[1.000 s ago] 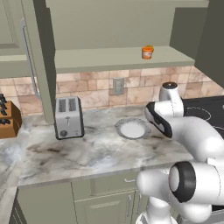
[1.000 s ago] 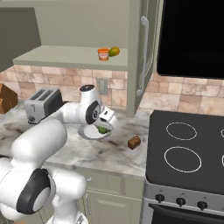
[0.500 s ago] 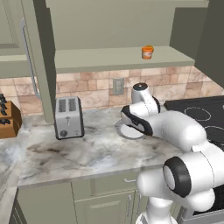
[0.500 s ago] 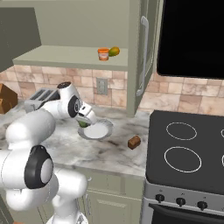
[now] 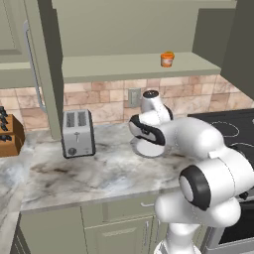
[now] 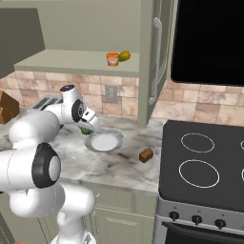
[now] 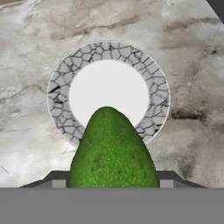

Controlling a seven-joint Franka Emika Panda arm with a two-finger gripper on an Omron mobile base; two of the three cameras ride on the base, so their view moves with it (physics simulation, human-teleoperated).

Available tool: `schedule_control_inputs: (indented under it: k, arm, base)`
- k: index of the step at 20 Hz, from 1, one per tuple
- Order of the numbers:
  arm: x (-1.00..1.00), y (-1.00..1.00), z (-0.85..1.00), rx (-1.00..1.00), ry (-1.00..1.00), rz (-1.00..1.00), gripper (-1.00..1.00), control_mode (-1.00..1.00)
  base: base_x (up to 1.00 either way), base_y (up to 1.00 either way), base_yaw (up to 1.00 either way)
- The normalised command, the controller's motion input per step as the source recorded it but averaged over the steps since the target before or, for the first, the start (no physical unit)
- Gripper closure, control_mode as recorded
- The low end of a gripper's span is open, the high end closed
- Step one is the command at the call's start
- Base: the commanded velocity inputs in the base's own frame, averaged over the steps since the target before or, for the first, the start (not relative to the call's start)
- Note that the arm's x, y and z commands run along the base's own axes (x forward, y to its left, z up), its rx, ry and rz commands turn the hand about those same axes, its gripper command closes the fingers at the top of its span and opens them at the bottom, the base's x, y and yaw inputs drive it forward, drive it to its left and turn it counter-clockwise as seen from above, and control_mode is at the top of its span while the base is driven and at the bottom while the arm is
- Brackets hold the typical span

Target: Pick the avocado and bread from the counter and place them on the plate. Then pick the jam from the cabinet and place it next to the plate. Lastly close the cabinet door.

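Gripper (image 6: 87, 129): clamped on the avocado (image 7: 113, 151), held above the plate (image 7: 148, 70) near its rim (plate bare, on the marble counter (image 7: 188, 57)). Bread (image 6: 146, 154): on the counter right of the plate. Jam (image 6: 112, 59): on the open cabinet shelf (image 6: 71, 62).

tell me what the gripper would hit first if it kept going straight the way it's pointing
Most likely the plate. The gripper is shut on the avocado and aims at the plate's near part, so the avocado's tip would probably touch it first. How far off the plate is stays unclear.
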Motion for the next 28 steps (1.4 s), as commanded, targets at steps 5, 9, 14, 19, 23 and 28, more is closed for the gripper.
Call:
schedule_control_inputs:
  k: [5,9,14,19,23,28]
  arm:
    - [0.00,-0.22,0.00,0.16,0.00,0.01,1.00,-1.00]
    - [0.00,-0.03,0.00,0.02,0.00,0.00,1.00,-1.00]
    - [0.38,0.00,-0.08,0.00,0.00,0.00,1.00,-1.00]
    - [0.49,-0.02,-0.25,0.00,0.00,0.00,1.00,-1.00]
    - [0.31,-0.04,-0.40,0.00,0.00,0.00,1.00,-1.00]
    - [0.30,-0.06,-0.44,0.00,0.00,0.00,1.00,-1.00]
  base:
    - [0.00,0.00,0.00]
    - [0.00,0.00,0.00]
    - [0.00,0.00,0.00]
    - [0.00,0.00,0.00]
    - [0.00,0.00,0.00]
    - [0.00,0.00,0.00]
